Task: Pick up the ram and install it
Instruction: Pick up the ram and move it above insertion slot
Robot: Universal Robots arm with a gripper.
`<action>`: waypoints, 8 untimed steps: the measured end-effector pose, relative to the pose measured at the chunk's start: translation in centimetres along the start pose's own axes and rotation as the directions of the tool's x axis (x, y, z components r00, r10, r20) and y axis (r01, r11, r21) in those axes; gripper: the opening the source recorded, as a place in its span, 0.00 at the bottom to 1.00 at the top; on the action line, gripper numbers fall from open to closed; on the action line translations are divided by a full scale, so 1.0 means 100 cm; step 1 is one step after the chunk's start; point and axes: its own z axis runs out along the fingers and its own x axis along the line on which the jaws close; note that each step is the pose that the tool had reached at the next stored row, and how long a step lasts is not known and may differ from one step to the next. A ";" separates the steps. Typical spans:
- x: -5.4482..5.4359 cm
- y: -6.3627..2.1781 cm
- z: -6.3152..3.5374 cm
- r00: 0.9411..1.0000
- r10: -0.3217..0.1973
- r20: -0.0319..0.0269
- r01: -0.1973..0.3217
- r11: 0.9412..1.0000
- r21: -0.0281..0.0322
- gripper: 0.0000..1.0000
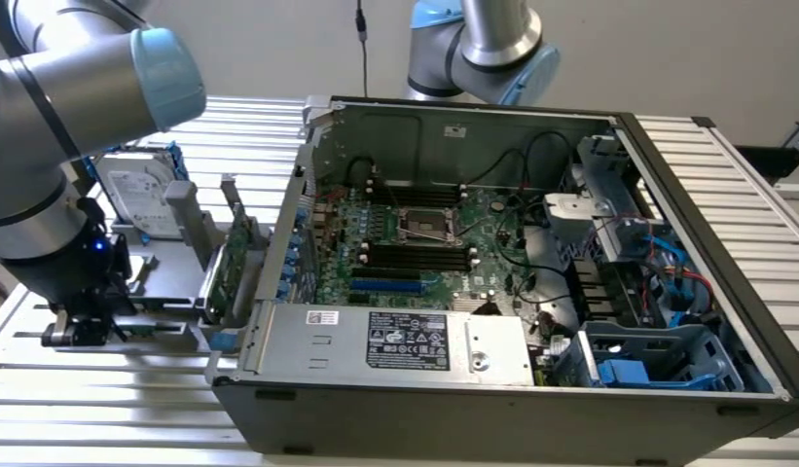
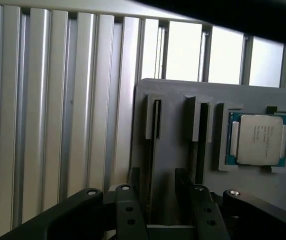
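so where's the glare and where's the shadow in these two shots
Wrist view: the table slats beyond the grey holder blow out white, while the gripper sits in shade. Exterior view: the table slats at the left glare white, with soft shadow deep inside the computer case.

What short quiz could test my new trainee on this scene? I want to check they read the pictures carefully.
1. True or false: the claw hovers inside the computer case.
2. What lies in the grey holder's square recess? A a processor chip, B a fan, C a screw.
3. Fill in: the claw's jaws stand ___.
Key: 1 false, it is over the grey holder outside the case; 2 A; 3 open.
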 end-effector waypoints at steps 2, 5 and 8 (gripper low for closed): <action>0.000 -0.0005 0.0000 1.000 0.003 0.000 -0.003 1.000 0.000 0.42; 0.001 -0.0013 0.0001 1.000 0.006 0.000 -0.006 1.000 0.000 0.40; 0.001 -0.0021 0.0001 1.000 0.009 0.000 -0.009 1.000 0.000 0.26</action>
